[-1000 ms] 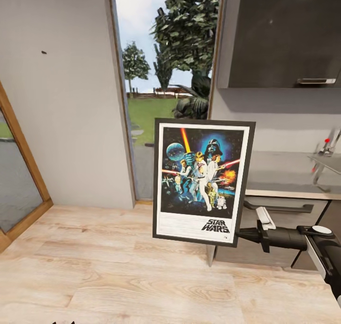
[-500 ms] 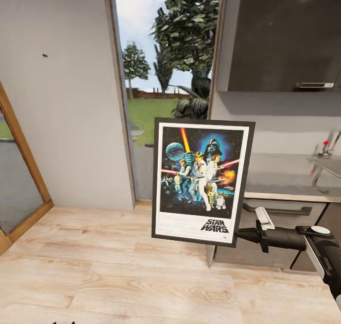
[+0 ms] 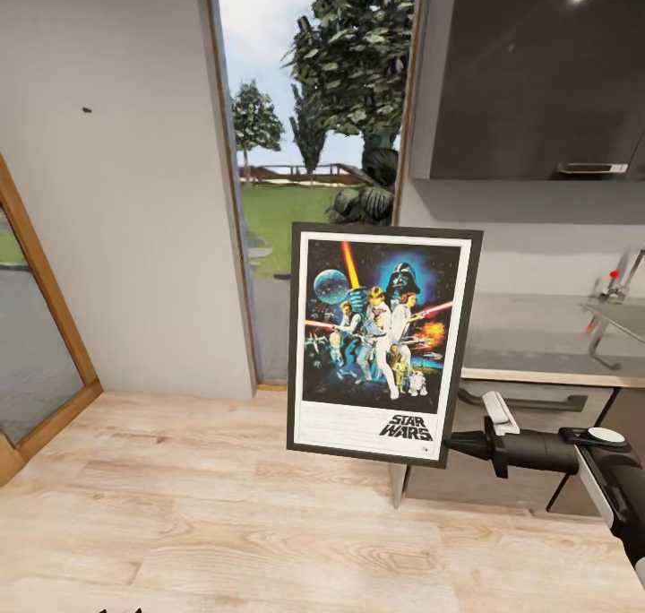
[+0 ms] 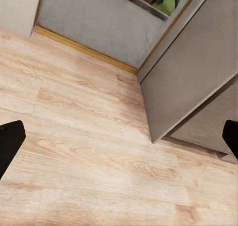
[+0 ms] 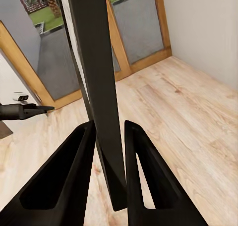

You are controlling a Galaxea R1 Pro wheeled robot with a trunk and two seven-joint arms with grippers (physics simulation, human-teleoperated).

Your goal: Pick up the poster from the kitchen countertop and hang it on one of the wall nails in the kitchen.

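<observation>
Black-framed and upright, the poster [image 3: 383, 344] hangs in the air before us, held at its lower right corner by our right gripper [image 3: 459, 444], whose dark arm reaches in from the right of the head view. Its face is turned toward our head camera: white border, blue-black artwork with figures, the logo at the bottom. In the right wrist view we see the frame [image 5: 97, 87] edge-on, a dark strip running up between the two fingers [image 5: 69, 176], which are pressed close against either side of it. Behind the poster, a tall window [image 3: 309, 147] shows trees and grass. To the left of it is a grey wall [image 3: 116, 192] with one small dark nail [image 3: 87, 109] high up, well apart from the poster. To the right, the countertop [image 3: 537, 344] runs under a glossy dark upper cabinet [image 3: 537, 75], and a chrome faucet [image 3: 614, 313] stands at the far right. Below us is light wood floor [image 3: 224, 514]. In the left wrist view our left gripper [image 4: 119, 141] hangs over the floor near a grey cabinet corner [image 4: 188, 87], its fingertips [image 4: 10, 141] at opposite edges of the picture, spread wide with nothing between them.
</observation>
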